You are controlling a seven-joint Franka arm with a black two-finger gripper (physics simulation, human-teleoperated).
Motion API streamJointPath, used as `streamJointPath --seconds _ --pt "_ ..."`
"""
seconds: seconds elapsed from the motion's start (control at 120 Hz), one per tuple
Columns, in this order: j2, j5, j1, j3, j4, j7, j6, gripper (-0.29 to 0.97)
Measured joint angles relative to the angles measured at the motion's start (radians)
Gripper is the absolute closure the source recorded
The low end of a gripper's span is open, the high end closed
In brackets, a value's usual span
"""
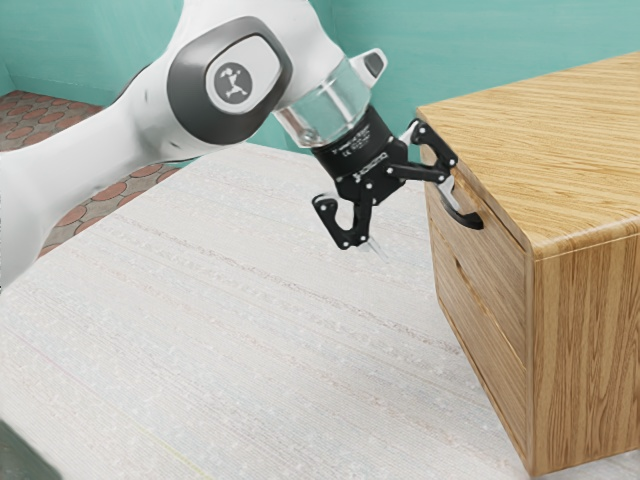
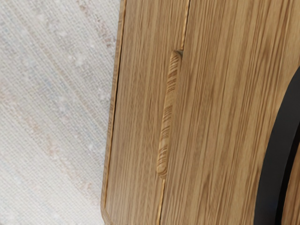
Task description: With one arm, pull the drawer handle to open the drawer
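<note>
Gripper (image 1: pixel 395 197) open wide, upper finger right at the black curved drawer handle (image 1: pixel 462 205) just under the top edge of the wooden cabinet (image 1: pixel 560 150), lower finger free over the pale table (image 1: pixel 200 330), much open room behind, oak-grained drawer (image 1: pixel 500 250) directly ahead.

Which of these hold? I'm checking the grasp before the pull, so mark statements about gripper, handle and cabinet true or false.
1. The black two-finger gripper is open. True.
2. Both fingers clamp the black curved handle. False: one finger is by it, the other hangs clear.
3. The light wooden cabinet stands on a black surface. False: on a pale speckled surface.
4. The handle sits near the cabinet's top. True.
</note>
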Motion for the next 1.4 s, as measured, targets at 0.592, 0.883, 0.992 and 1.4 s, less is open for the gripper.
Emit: streamJointPath --seconds 0.592,0.883,0.992,1.4 --pt "-0.005 -0.004 0.008 -0.002 -0.048 0.022 0.029 0.00" --pt "-0.069 0.026 0.017 -0.001 -0.132 0.028 0.029 0.00" --pt "-0.107 0.039 0.027 -0.003 -0.177 0.030 0.030 0.00" --pt "-0.247 0.057 0.056 0.021 -0.335 0.056 0.035 0.00"
